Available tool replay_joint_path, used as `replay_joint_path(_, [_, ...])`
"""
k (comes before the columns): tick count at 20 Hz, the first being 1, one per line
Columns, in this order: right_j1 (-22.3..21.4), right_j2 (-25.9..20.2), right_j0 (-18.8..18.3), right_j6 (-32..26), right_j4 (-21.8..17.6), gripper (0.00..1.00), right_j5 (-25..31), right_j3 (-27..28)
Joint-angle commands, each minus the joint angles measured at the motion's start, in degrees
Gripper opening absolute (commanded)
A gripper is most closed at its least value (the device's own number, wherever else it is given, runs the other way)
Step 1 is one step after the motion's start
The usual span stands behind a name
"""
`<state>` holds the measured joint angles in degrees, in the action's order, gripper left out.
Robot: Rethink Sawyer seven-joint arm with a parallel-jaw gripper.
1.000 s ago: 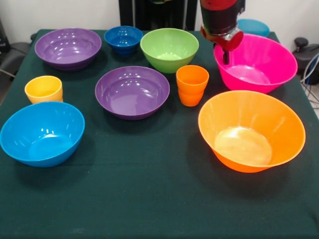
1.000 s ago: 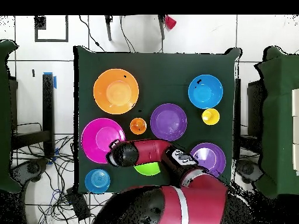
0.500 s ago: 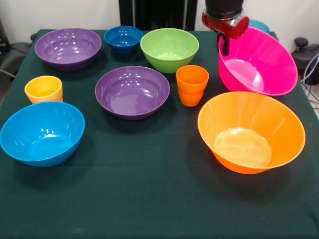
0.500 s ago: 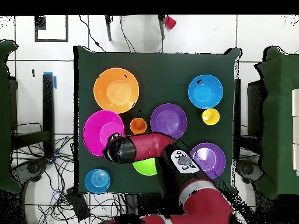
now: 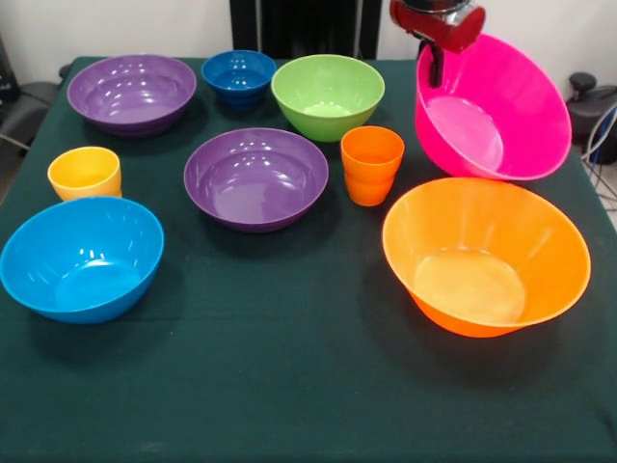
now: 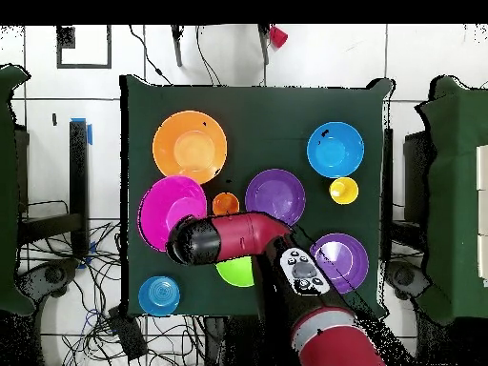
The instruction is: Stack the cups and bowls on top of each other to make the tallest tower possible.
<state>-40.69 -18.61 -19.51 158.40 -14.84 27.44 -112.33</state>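
The tool [image 5: 436,60] grips the pink bowl [image 5: 501,116] by its far rim, tilted up; the orange bowl [image 5: 487,253] lies just beside it, nearer the camera.

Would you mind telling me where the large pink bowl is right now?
In the front view the pink bowl is at the far right, tilted and held by the pincer at its rim, just behind the large orange bowl.

Dark green tablecloth [image 5: 289,386] is covering the table, reading almost black from overhead. White tiled floor [image 6: 315,57] is showing around it, cables [image 6: 95,286] trailing at 8 o'clock. Green-draped furniture [image 6: 456,191] is sitting at 3 o'clock. White wall [image 5: 116,24] is running behind.
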Motion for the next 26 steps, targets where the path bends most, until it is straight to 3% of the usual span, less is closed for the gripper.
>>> replay_joint_path(1, [-2.0,-4.4,0.8,-2.6,2.3,0.0,4.6,-0.7])
replay_joint_path(6, [-3.6,-6.3,-1.0,-4.2,4.6,0.0,7.4,-1.6])
replay_joint_path(9, [-6.5,-8.0,-2.4,-5.3,7.0,0.0,11.0,-2.3])
replay_joint_path(10, [-9.2,-8.3,-2.7,-5.9,8.2,0.0,14.5,-2.0])
replay_joint_path(15, [-12.7,-8.0,-1.3,-6.0,8.9,0.0,20.5,0.5])
replay_joint_path(19, [-10.4,-7.6,-0.2,-5.9,7.3,0.0,18.1,1.6])
replay_joint_path(22, [-5.4,-9.1,-2.4,-9.5,6.3,0.0,17.3,4.2])
replay_joint_path(26, [-2.2,-9.5,-3.8,-12.1,4.0,0.0,16.2,7.1])
